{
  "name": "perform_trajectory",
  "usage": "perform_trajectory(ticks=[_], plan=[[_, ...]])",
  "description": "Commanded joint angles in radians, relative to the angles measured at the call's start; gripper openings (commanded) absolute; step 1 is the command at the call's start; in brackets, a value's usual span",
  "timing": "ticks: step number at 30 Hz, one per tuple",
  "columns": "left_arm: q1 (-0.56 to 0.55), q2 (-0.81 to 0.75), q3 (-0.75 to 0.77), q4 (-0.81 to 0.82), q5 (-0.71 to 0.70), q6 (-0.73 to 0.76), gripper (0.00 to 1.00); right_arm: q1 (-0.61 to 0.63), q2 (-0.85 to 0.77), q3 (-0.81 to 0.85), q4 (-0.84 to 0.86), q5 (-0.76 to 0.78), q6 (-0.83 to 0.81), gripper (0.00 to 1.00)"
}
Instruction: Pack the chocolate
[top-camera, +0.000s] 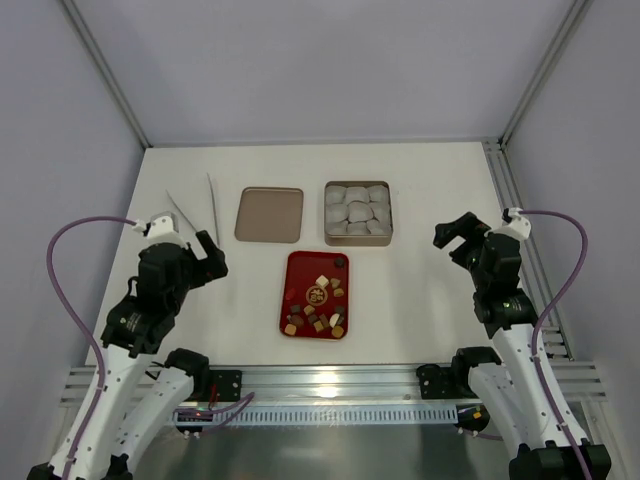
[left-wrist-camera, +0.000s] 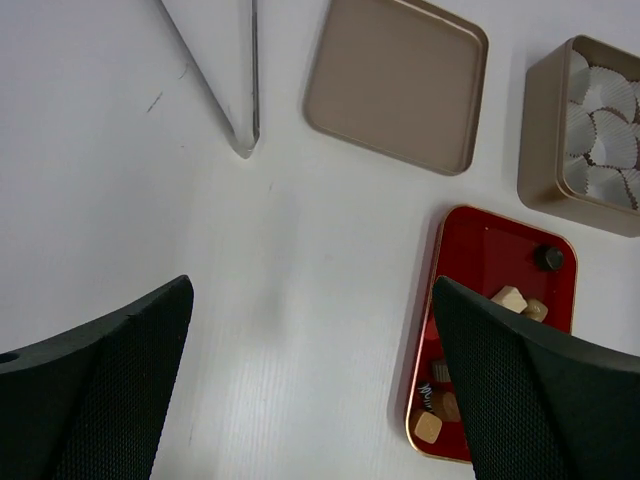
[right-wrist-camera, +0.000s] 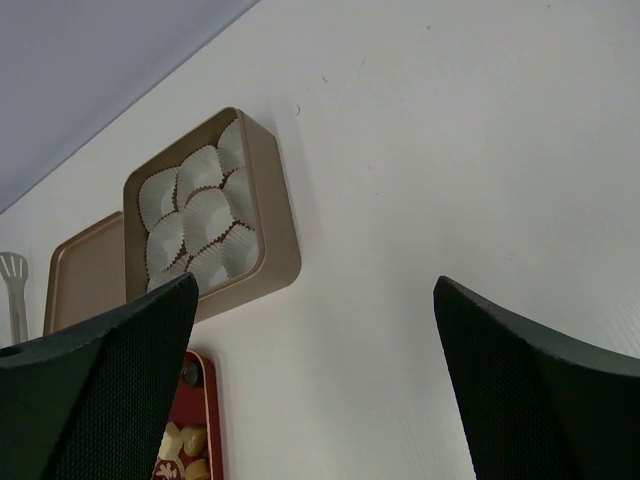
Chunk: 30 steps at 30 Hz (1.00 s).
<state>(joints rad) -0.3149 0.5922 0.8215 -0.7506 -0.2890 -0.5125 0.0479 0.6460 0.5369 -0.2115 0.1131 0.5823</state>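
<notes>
Packing judged not begun: the small brown, tan and cream chocolate pieces (top-camera: 318, 300) lie in the red rectangular tray (top-camera: 300, 270), the gold square tin (top-camera: 357, 240) just beyond the tray holds only white paper cups (top-camera: 356, 210), and the left gripper (top-camera: 205, 255) and right gripper (top-camera: 455, 232), either side of the tray, stand jaws apart and empty, so a first pick seems due.

Small bite-sized chocolate pieces (top-camera: 317, 294) in dark brown, tan and cream lie loose and scattered on a flat red tray (top-camera: 301, 268). Most cluster in the tray's nearer half. One dark round piece (top-camera: 340, 262) sits alone at its far right corner.
</notes>
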Motion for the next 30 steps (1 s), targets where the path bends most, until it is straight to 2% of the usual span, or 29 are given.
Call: perform_trajectory(ticks=[1,7,9,12,17,21,27,30], plan=[[-0.003,0.006,0.021,0.007,-0.062,0.003,1.00,-0.003,-0.002,0.029,0.037,-0.019,-0.013,1.00],[-0.001,0.110,0.071,-0.012,-0.196,-0.020,1.00,-0.003,0.015,0.044,0.043,-0.065,-0.041,1.00],[0.010,0.199,0.090,0.006,-0.203,-0.026,1.00,-0.003,0.023,0.052,0.038,-0.072,-0.048,1.00],[0.066,0.346,0.145,0.051,-0.161,-0.014,1.00,-0.003,0.033,0.057,0.037,-0.088,-0.062,1.00],[0.189,0.604,0.269,0.128,-0.001,-0.006,1.00,-0.003,0.061,0.066,0.038,-0.159,-0.071,1.00],[0.215,0.851,0.373,0.143,-0.022,0.005,1.00,-0.002,0.063,0.067,0.044,-0.213,-0.062,1.00],[0.255,1.061,0.467,0.175,-0.013,-0.004,1.00,-0.003,0.063,0.077,0.041,-0.257,-0.061,1.00],[0.280,1.106,0.472,0.200,0.011,-0.017,1.00,-0.002,0.064,0.077,0.040,-0.268,-0.062,1.00]])
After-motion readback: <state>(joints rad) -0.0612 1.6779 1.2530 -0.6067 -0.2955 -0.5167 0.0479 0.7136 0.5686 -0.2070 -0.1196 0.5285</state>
